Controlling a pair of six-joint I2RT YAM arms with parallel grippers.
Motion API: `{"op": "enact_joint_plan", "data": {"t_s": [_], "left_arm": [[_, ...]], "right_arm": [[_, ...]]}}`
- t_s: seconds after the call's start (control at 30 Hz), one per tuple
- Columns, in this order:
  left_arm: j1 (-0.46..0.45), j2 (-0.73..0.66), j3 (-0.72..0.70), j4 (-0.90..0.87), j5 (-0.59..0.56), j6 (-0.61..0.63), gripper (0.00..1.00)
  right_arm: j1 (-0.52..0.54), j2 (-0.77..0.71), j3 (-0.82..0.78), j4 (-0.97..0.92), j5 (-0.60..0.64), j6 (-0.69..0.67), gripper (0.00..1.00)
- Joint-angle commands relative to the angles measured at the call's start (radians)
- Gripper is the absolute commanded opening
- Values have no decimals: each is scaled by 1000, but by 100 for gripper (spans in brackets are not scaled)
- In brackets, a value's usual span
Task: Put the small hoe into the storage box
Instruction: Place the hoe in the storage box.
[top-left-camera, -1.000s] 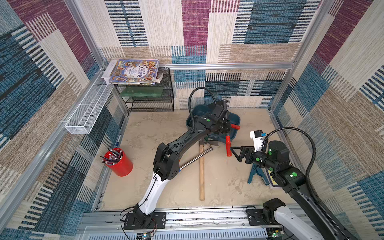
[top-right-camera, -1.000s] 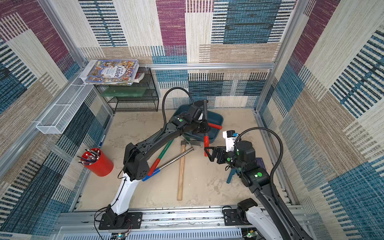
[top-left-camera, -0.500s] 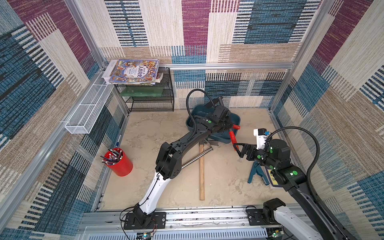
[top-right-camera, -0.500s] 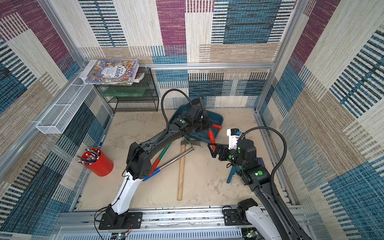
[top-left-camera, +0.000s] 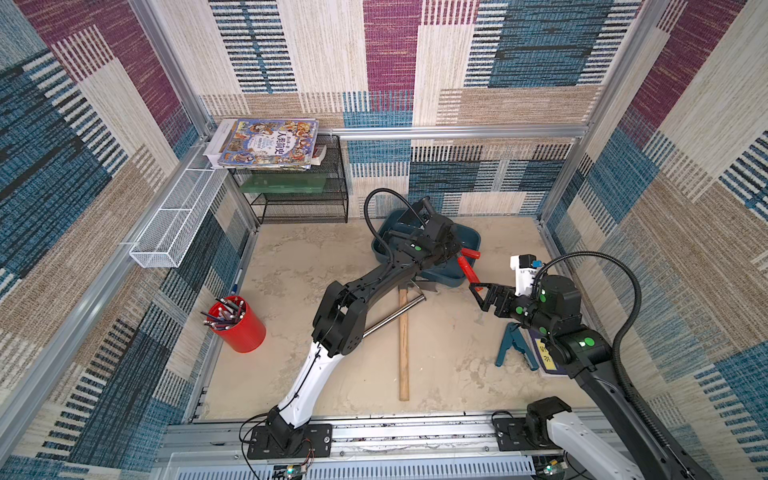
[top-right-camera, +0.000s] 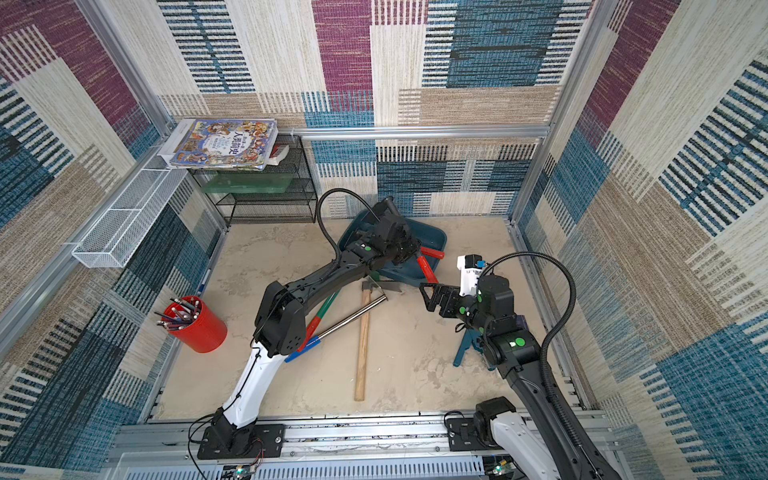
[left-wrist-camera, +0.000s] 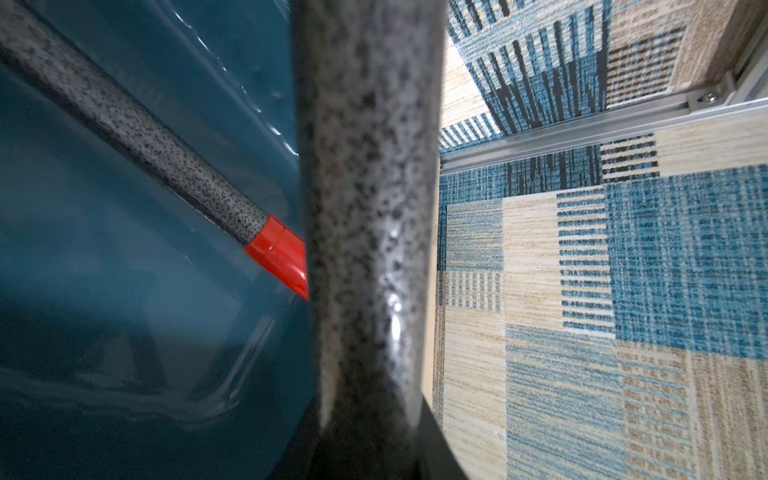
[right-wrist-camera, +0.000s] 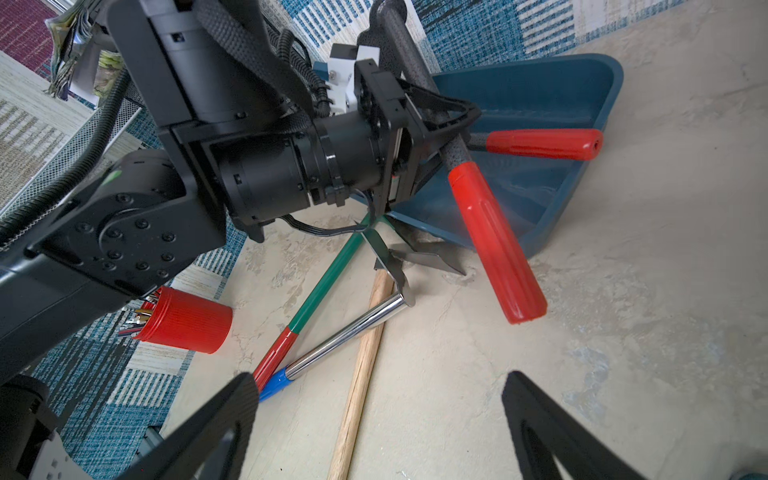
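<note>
The storage box (top-left-camera: 473, 243) (top-right-camera: 439, 237) (right-wrist-camera: 598, 124) (left-wrist-camera: 124, 332) is a teal tub at the back of the floor. My left gripper (top-left-camera: 451, 249) (top-right-camera: 409, 249) (right-wrist-camera: 461, 120) (left-wrist-camera: 370, 449) hangs over it, shut on the speckled grey shaft of the small hoe (left-wrist-camera: 365, 166). The hoe's red handle (top-left-camera: 466, 268) (top-right-camera: 427, 269) (right-wrist-camera: 490, 241) slants down past the box's near rim; its head is hidden. My right gripper (top-left-camera: 480, 297) (top-right-camera: 428, 297) (right-wrist-camera: 378, 378) stands open and empty just below the handle's tip.
A second red-handled tool (top-left-camera: 469, 253) (right-wrist-camera: 540, 143) lies in the box. On the floor are a wooden-handled tool (top-left-camera: 403, 345), a chrome bar (top-left-camera: 395, 316), a green-and-red rod (top-right-camera: 328, 307), blue pliers (top-left-camera: 513, 345) and a red pen cup (top-left-camera: 237, 328). A black wire rack (top-left-camera: 299, 199) stands back left.
My left arm has swung the hoe back over the box, so its red handle has risen from over the floor to the rim. The right gripper stays open, slightly shifted.
</note>
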Motion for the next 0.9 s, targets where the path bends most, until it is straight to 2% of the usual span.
{"op": "enact_joint_plan", "data": {"t_s": [0.0,0.1,0.3,0.87], "left_arm": [[0,9,-3,123,-61,-62,0],[0,17,-16,164,-82,-98,0],[8,49,38,176,-108,-91,0],[61,214,160,370,-58,-226,0]], "right_arm": [[-3,2,8,27,-6,-14,96],[-9,3,8,27,-12,-16,96],[-16,1,1,22,-21,-18,96],[-25,-15,-41,28,-37,-7,96]]}}
